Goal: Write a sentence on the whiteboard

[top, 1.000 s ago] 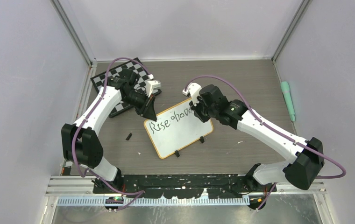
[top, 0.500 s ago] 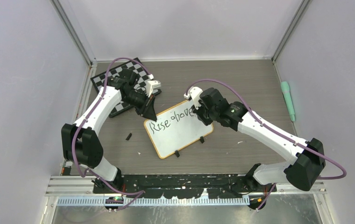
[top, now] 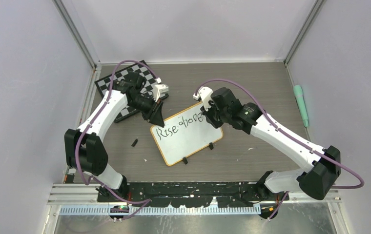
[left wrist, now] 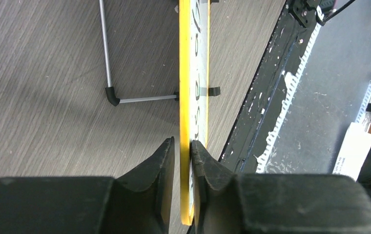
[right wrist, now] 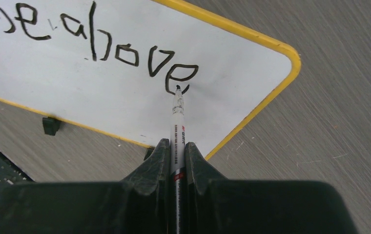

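My left claw [left wrist: 182, 144] is loosely straddling the whiteboard [top: 188, 144] rim at its far-left corner, steadying it mid-worktop [top: 261, 83]. My right claw [right wrist: 176, 146] is gripping the marker [right wrist: 177, 114], tip touching the "e" of "above". I'm judging the sentence [right wrist: 125, 53] half written.

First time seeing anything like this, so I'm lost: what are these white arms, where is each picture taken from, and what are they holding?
They are two robot arms bolted at the near edge of a table. The wide picture looks down from above; the other two come from cameras on the wrists. The left gripper straddles the edge of a small whiteboard, apparently steadying it. The right gripper is shut on a marker, its tip on the last letter of "Rise above". A chessboard lies under the left arm.
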Motion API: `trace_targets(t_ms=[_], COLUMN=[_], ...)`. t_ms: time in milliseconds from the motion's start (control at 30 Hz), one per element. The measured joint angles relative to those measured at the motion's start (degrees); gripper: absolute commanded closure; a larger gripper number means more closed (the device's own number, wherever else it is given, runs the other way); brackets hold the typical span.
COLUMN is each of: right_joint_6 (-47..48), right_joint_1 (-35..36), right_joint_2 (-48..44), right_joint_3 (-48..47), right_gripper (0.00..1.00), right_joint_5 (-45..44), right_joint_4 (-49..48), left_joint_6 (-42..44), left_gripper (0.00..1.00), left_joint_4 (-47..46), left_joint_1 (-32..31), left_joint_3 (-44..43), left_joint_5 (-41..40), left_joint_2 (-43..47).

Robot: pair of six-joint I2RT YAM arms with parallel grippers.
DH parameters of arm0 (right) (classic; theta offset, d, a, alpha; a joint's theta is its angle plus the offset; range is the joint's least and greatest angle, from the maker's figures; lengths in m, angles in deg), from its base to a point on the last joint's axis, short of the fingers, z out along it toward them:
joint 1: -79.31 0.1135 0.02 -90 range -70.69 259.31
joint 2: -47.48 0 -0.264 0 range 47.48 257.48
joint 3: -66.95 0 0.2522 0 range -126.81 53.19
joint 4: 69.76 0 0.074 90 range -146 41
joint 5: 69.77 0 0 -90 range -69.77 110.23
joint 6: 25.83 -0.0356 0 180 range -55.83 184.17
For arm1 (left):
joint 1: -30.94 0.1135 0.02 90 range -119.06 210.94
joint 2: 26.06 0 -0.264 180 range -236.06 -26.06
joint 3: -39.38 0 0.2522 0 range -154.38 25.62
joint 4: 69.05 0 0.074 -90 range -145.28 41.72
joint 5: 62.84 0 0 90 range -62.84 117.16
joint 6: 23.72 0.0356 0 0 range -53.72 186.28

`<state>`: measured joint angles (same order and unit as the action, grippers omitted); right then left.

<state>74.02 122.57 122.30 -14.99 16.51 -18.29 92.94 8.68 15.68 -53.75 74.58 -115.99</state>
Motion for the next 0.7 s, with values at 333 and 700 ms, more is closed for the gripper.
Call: trace_targets(t_ms=[333,700], right_joint_6=[-1.2,-4.1], right_joint_1=[1.2,4.0], right_joint_2=[-1.6,-3.4], right_joint_3=[-0.1,4.5], right_gripper=[1.00,1.00], right_joint_5=[8.6,14.9], right_joint_4=[1.5,0.0], left_joint_6=[0.9,0.4], left_gripper=[0.54,0.39], left_joint_4=[-0.5,-3.5], left_joint_1=[-0.5,1.9], left_joint_3=[0.1,5.7], left_joint_5=[-0.4,0.6], left_joint_2=[0.0,4.8])
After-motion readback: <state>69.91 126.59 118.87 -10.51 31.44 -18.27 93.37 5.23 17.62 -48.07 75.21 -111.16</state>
